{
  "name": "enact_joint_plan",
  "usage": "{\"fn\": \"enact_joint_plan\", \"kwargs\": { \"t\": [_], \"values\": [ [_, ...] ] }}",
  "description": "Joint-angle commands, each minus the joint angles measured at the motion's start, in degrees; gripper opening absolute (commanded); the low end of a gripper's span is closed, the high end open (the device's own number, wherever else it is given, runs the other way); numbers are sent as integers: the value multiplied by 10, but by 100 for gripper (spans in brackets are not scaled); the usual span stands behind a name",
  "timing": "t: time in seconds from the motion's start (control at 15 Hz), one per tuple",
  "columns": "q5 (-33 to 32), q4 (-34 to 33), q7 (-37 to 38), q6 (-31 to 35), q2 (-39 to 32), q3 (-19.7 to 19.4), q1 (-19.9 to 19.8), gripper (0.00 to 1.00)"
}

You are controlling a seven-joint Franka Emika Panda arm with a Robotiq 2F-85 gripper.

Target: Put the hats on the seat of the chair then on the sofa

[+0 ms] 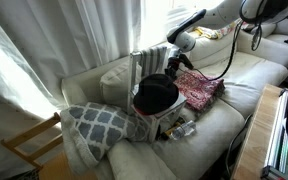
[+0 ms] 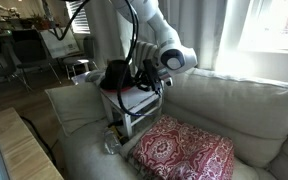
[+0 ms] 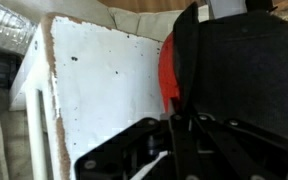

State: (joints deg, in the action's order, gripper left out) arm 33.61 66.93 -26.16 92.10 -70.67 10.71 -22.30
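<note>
Clenching fingers point(image 3: 184, 135) on black hat point(image 1: 156, 93) | red underside to its brim | chair point(image 3: 104, 90) stands on sofa point(image 2: 224, 100)

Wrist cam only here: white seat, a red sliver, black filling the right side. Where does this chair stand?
Observer: The chair stands on the seat cushion of the sofa, not on the floor.
Operator: Anything next to it?
Observer: A red patterned cloth lies on the cushion on one side of it.
Operator: And on the other side?
Observer: A lattice blanket is draped over the sofa's arm there.
Operator: How is the black thing sitting?
Observer: It's the black hat, resting on the chair's seat. The gripper is at its brim with the jaws closed.
</note>
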Motion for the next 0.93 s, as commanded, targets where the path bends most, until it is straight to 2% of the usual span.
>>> {"fn": "enact_joint_plan", "kwargs": {
  "t": [0.0,0.53,0.87],
  "values": [
    [-26,-13,-5,-54,20,-23,-8,1],
    [-133,-8,-20,-144,100,-61,-3,1],
    [-204,9,24,-138,178,-88,22,1]
  ]
}}
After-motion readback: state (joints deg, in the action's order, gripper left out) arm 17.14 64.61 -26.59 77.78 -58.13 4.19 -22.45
